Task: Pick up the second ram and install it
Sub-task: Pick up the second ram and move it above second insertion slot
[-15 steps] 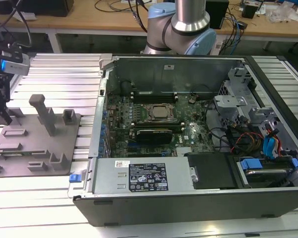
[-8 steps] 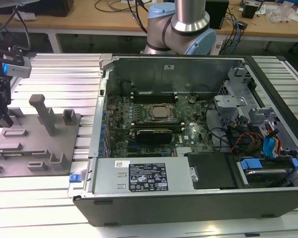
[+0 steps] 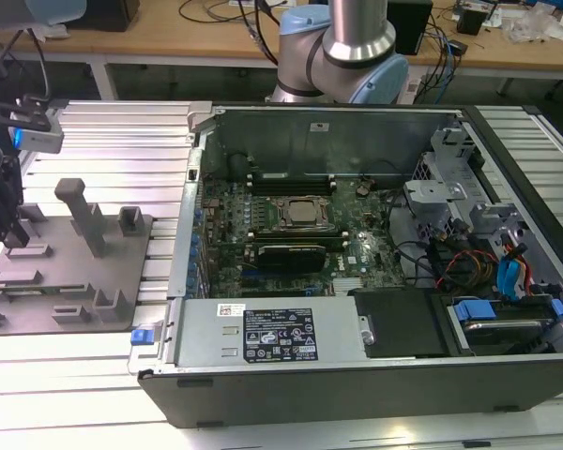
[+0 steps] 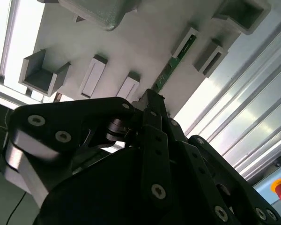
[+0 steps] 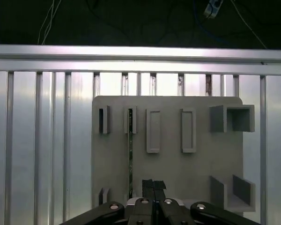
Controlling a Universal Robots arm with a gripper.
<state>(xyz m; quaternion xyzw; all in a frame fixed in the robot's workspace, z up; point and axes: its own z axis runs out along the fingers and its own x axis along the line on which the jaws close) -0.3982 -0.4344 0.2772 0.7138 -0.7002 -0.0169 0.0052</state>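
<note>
Table [image 3: 103,131]: slatted aluminium bed; it carries the computer case and the fixture plate
Computer case [image 3: 310,131]: lies open on its side towards the exterior view's right, with the board and cabling exposed
Arm [image 3: 357,37]: its base joint stands behind the case
Fixture plate [image 5: 178,168]: grey holder with slots and pockets, set on the table at the exterior view's left, well apart from the board
Gripper [image 5: 153,183]: hangs over the fixture plate; in the first wrist view the two fingers are drawn together with nothing between them
Second ram [image 5: 130,154]: green stick on edge in the plate, each end seated in a slot holder; it also shows in the second wrist view [image 4: 173,63]. It sits just beside the fingertips, offset to one side, and is not gripped
Step in hand: approach for the pick, judged early in the task
Technique: fingers must spread and centre over the stick's upper edge, pads square to its flat faces. Grip near mid-length, clear of the end holders. A skewed grip would likely bind the stick in its slots
Black label [image 3: 278,336]: on the metal box at the case's near edge; white print, too small to read
White sticker [image 3: 230,309]: beside the black label; not legible
</note>
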